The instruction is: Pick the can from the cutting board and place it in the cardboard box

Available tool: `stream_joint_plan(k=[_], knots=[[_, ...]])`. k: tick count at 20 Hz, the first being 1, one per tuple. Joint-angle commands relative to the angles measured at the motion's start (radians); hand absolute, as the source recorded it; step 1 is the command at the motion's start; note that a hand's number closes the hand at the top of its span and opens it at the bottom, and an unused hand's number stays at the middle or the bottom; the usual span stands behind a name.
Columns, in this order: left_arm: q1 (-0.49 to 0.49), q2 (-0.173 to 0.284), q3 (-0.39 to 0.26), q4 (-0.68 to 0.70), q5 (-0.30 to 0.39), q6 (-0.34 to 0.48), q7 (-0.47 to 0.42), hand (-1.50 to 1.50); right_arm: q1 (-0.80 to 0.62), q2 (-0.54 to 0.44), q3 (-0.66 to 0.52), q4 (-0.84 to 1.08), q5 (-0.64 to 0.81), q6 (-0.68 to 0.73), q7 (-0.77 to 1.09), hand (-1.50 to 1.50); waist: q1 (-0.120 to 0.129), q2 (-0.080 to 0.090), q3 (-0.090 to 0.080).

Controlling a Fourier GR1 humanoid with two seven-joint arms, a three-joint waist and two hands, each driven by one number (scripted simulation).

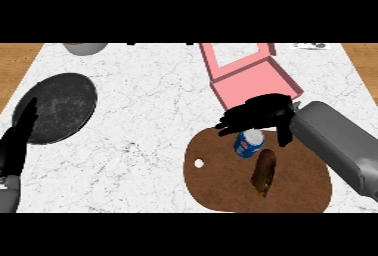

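Note:
A blue can (249, 143) with a white top stands upright near the far edge of the round brown cutting board (221, 185). My right hand (258, 116) hovers right over and behind the can. Its fingers (227, 126) reach down on the can's left and the thumb (285, 137) on its right, spread apart and not closed round it. The box (247, 75) is pink with its lid open and lies just beyond the hand. My left hand (18, 145) rests open at the left edge, fingers up.
A brown elongated item (264, 172) lies on the board just in front of the can. A dark round plate (59, 105) sits at the left, next to my left hand. A grey bowl (83, 47) shows at the far edge.

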Motion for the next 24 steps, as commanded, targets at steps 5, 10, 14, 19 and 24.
stream_joint_plan(k=[5,10,14,19,24], knots=[[-0.041,-0.013,0.016,0.047,-0.026,-0.003,-0.007,0.00,0.084,0.021,0.002,-0.068,0.090,0.084,0.081,-1.50,-0.002,0.003,0.000],[0.001,-0.050,0.008,0.016,-0.038,0.007,-0.020,0.00,0.127,0.109,-0.024,-0.065,0.131,0.065,0.154,1.50,0.003,0.002,0.000],[0.019,-0.029,0.030,-0.018,-0.028,-0.015,-0.015,0.00,0.178,0.110,-0.102,-0.042,0.141,-0.127,0.082,1.50,0.004,0.002,0.001],[0.004,-0.017,0.042,-0.010,-0.022,-0.025,-0.011,0.00,0.160,0.083,-0.249,0.006,0.093,-0.144,0.198,1.50,-0.007,-0.001,0.001],[0.050,-0.025,0.074,0.014,-0.026,0.021,-0.010,0.00,0.284,-0.120,-0.518,0.243,-0.022,-0.229,0.513,1.50,-0.136,-0.001,0.003]])
